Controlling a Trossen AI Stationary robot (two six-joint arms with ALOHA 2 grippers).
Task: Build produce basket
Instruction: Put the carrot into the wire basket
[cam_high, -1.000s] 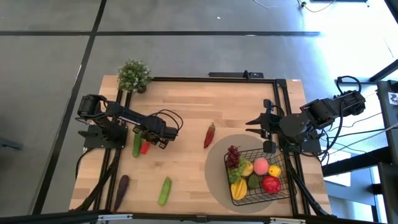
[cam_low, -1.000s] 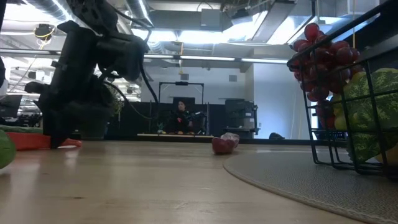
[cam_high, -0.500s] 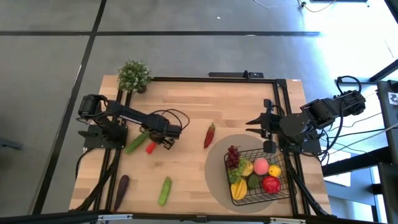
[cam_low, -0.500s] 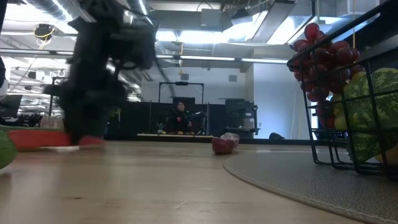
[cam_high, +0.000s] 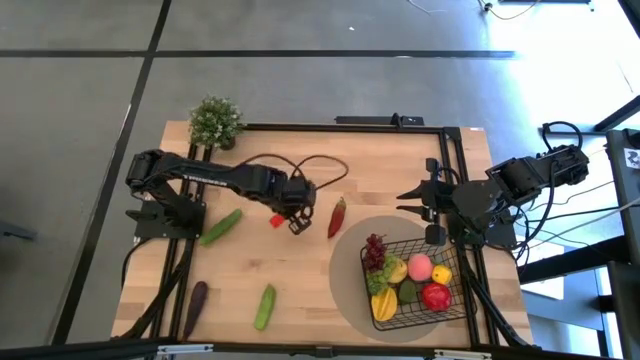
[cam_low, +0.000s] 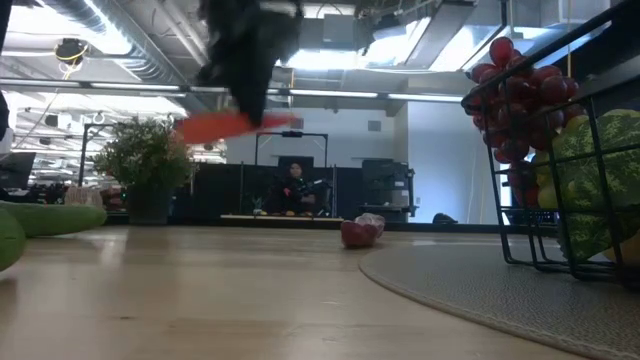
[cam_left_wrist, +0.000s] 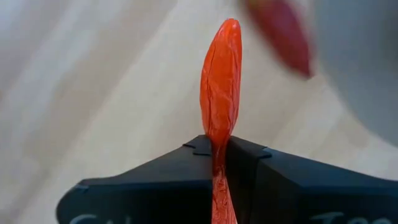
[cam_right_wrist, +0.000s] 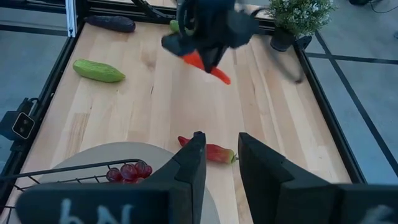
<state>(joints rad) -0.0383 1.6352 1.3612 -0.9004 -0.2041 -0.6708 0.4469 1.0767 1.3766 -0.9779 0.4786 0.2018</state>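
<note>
My left gripper (cam_high: 292, 220) is shut on an orange-red carrot (cam_high: 275, 219), above the middle of the table and left of a dark red chili (cam_high: 338, 215) that lies on the wood. In the low view the carrot (cam_low: 228, 125) hangs clear of the table. The black wire basket (cam_high: 452, 300) stands on a round grey mat at the near right and holds grapes, a peach, an apple and other produce. My right gripper (cam_high: 418, 200) is open and empty at the right edge, beyond the basket. My left gripper pinches the carrot (cam_left_wrist: 217, 163) between its two fingers, which lie across it and come from above. One end sticks out past the fingertips (cam_left_wrist: 221, 74). The carrot is lifted clear of the table and lies about level.
Two green cucumbers (cam_high: 220, 227) (cam_high: 264, 306) and a dark eggplant (cam_high: 196, 297) lie on the left half of the table. A potted plant (cam_high: 215, 122) stands at the far left corner. Black rails run along the table's edges.
My left gripper has risen and gone toward the table's right edge, lifting the carrot clear of the table and carrying it toward the chili. The cucumber that lay beside the carrot has turned about and stayed on the left.
</note>
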